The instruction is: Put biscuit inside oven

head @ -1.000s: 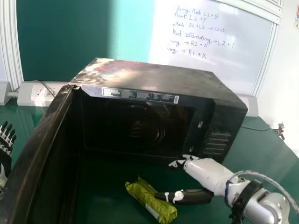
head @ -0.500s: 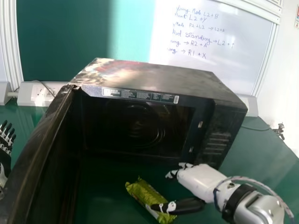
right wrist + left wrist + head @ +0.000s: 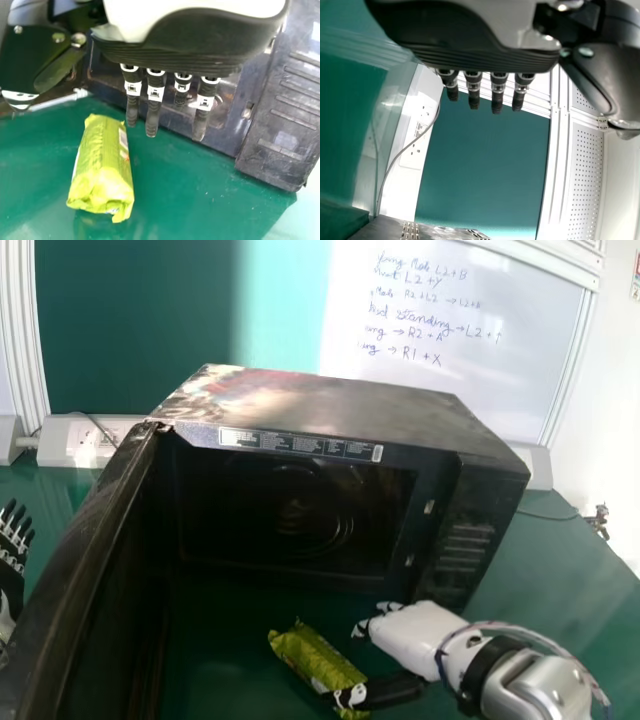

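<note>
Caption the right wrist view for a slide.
Right hand open beside the green biscuit packet on the table, in front of the oven.

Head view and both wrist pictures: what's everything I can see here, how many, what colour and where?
oven: one, black, on the table, door open
label: one, dark with white print, above the oven's opening
biscuit pack: one, yellow-green, on the table before the oven
table: one, green, under the oven
green board: one, behind the oven, left
whiteboard: one, white with handwriting, behind, right
socket panel: one, white, behind, left
cable: one, grey, across the socket panel
small item: one, unclear, right edge of the table
left hand: one, black and grey, far left
right hand: one, white and black, by the pack
</note>
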Controlling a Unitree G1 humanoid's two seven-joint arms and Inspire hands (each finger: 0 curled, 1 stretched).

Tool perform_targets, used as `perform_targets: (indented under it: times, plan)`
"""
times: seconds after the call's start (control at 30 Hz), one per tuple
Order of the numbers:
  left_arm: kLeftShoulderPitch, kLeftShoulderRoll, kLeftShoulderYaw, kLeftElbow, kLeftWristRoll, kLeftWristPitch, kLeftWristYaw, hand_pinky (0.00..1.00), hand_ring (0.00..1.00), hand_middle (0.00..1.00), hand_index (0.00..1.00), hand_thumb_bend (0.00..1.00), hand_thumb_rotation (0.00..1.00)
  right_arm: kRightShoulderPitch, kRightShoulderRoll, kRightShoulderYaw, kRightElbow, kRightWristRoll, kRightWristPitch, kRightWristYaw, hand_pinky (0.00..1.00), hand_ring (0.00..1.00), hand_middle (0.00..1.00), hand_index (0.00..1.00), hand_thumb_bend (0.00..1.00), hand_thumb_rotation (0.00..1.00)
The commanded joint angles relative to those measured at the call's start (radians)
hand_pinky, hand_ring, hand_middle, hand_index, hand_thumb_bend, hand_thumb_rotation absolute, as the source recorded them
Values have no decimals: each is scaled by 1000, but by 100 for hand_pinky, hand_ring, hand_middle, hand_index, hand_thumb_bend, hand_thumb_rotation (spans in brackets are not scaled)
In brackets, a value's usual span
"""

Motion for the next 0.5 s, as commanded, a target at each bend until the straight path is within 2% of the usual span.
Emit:
perform_targets:
  times: [0.0,0.13,0.27,0.47]
  plan:
    - [-2,-6,1,-16,-4,3,3,93,88,85,91,29,100,-21,9,20,13,-22,-6,16,70,73,77,81,100,64]
    - [5,-12,1,-40,-13,22,11,92,88,85,90,28,100,-43,26,47,19,-55,-11,47,68,73,78,82,100,63]
    - [6,-7,2,-30,-7,12,6,92,88,85,90,30,100,-48,54,72,23,-104,-17,54,63,69,76,81,100,62]
    - [10,-7,1,-40,-4,20,11,92,88,85,91,29,100,-41,117,118,29,-221,-42,46,65,72,77,81,100,63]
